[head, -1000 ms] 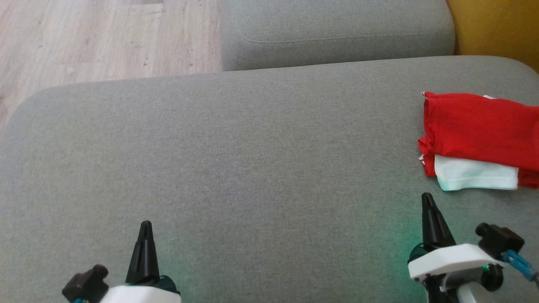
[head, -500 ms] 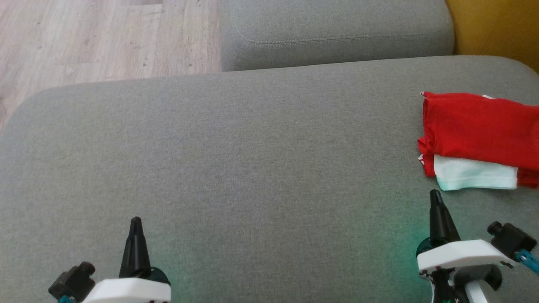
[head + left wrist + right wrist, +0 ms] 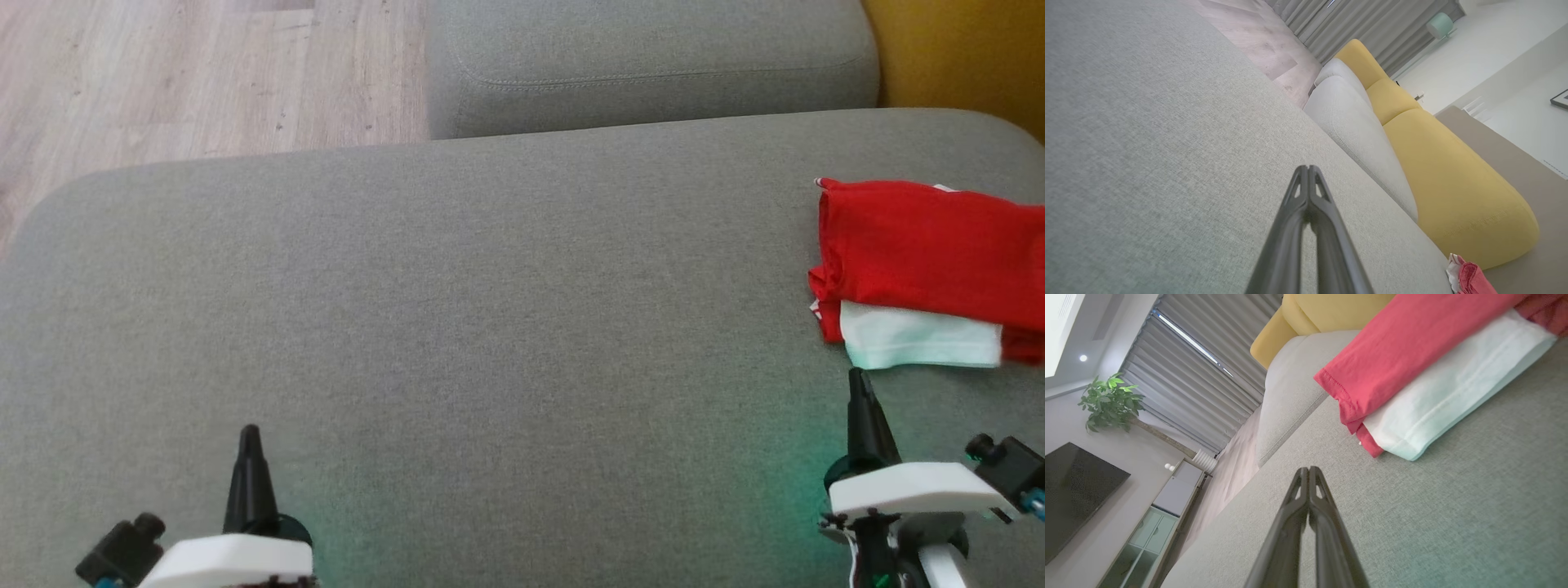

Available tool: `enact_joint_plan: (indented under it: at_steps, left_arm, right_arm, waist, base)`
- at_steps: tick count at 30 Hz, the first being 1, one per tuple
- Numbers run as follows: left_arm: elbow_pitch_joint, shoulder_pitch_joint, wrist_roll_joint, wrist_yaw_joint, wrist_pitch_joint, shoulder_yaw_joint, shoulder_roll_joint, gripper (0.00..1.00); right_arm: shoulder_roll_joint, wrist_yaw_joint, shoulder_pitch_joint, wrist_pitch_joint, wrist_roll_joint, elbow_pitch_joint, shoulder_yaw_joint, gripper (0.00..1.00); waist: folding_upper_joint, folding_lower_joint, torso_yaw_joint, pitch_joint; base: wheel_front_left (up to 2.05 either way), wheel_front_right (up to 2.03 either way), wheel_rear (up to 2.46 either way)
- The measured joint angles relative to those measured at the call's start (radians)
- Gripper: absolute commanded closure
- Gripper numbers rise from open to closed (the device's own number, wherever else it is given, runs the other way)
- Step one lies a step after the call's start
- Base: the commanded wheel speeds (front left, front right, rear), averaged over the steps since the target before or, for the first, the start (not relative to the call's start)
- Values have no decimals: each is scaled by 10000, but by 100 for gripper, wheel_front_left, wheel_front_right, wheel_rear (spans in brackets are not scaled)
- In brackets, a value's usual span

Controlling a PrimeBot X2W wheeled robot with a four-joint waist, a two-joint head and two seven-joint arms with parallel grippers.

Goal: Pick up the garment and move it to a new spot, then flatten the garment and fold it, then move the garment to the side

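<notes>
Grey seat cushion (image 3: 490, 286) in front of me, btm to mid frame; folded red/white garment (image 3: 922, 253) lies on it, far right edge.

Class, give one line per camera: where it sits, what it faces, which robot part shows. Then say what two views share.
Head view: on the head, looking down on the sofa seat; left gripper and right gripper shut at bottom.
Left wrist view: from that wrist, along its shut fingers, across the seat toward yellow cushions.
Right wrist view: from that wrist, along its fingers, toward the folded garment.
Shared: all three show the garment.
</notes>
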Motion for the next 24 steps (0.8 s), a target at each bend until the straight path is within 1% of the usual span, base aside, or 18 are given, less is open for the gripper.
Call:
enact_joint_plan:
  at_steps: [24]
  left_arm:
    - [2,-313,-2506,0,667,468,15,100]
  right_arm:
    - [-2,0,-18,656,2654,-238,-422,100]
  waist:
    - [0,0,-27,-18]
  base:
    - [0,0,0]
